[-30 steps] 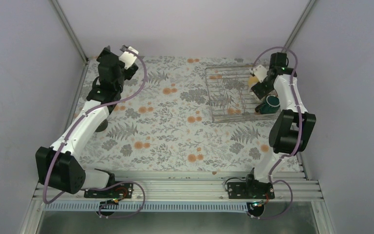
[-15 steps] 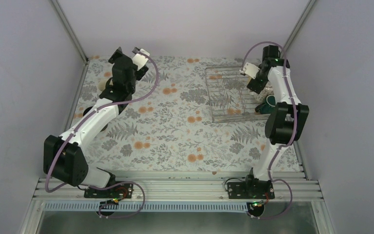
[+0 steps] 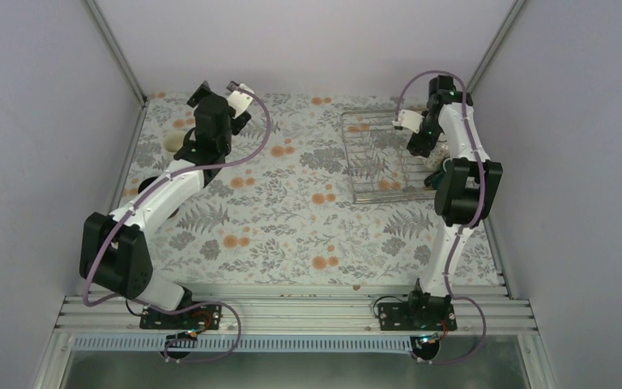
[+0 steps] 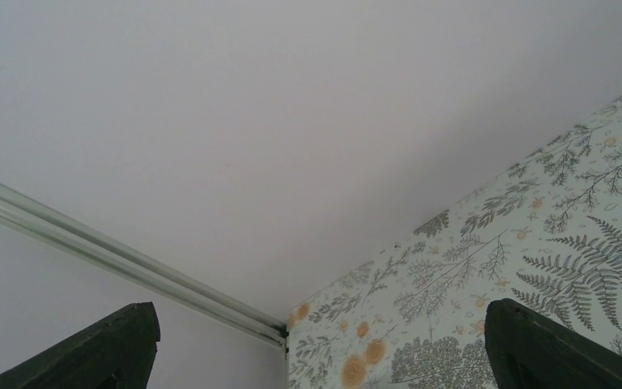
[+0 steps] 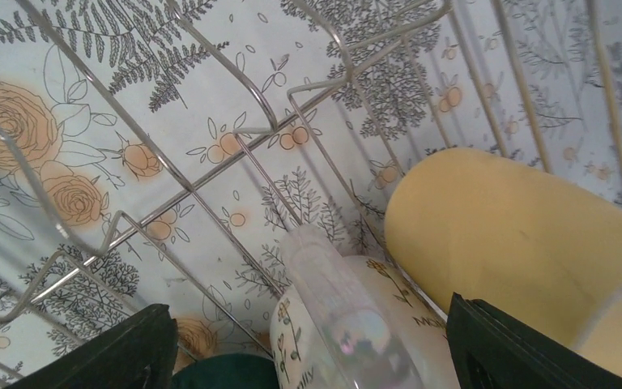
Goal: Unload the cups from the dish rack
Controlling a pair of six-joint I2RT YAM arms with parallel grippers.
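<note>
"What changed in the last second?"

"The left gripper [image 4: 317,312] has shifted aside from the pale cream handled mug [image 3: 172,143]. That mug now stands near a dark mug on the fern-and-flower table cover [image 3: 291,219], by the left edge near the far corner. The gripper's jaws are spread wide with nothing between them. The right gripper [image 5: 308,306], jaws nearly as wide, has swung in over the silver wire dish rack [image 3: 372,158] at the far-right corner."

"So two mugs are unloaded?"

"It looks that way. At least three still show at the rack: an orange-yellow mug [image 5: 518,235], a glossy white flower-printed mug [image 5: 372,340] touching it, and a dark green mug [image 5: 227,374]."

"Any lettering?"

"There are dark letters on the white mug, perhaps 'MOM', but they are too cropped to be sure."
</note>
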